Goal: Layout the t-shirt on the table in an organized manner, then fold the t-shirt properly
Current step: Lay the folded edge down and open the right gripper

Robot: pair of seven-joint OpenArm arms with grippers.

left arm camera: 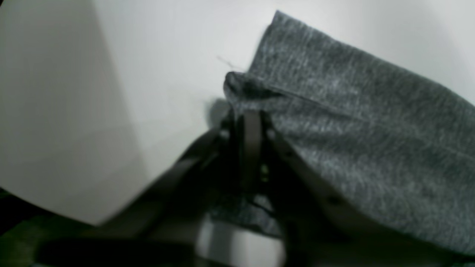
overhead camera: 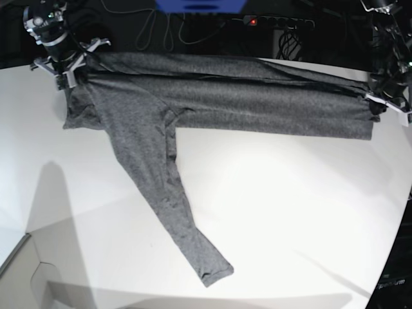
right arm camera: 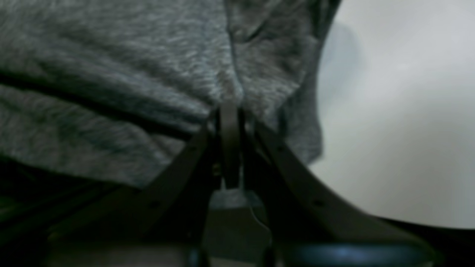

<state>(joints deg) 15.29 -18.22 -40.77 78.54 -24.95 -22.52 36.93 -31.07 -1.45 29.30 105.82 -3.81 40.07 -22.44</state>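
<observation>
T-shirt [overhead camera: 232, 100] lies stretched in a long band along the desk's [overhead camera: 290, 206] far edge, folded lengthwise, w/ one long sleeve [overhead camera: 161, 193] running diagonally out toward the near edge. Fabric wrinkly nr far-left corner. Right tool [overhead camera: 66, 72] at the far-left corner, jaws narrow, pinched on the shirt's end; wrist view shows cloth bunched at the tips. Left tool [overhead camera: 380, 106] at the far-right end, tips against the shirt corner; can't tell if it's gripping or letting go.
</observation>
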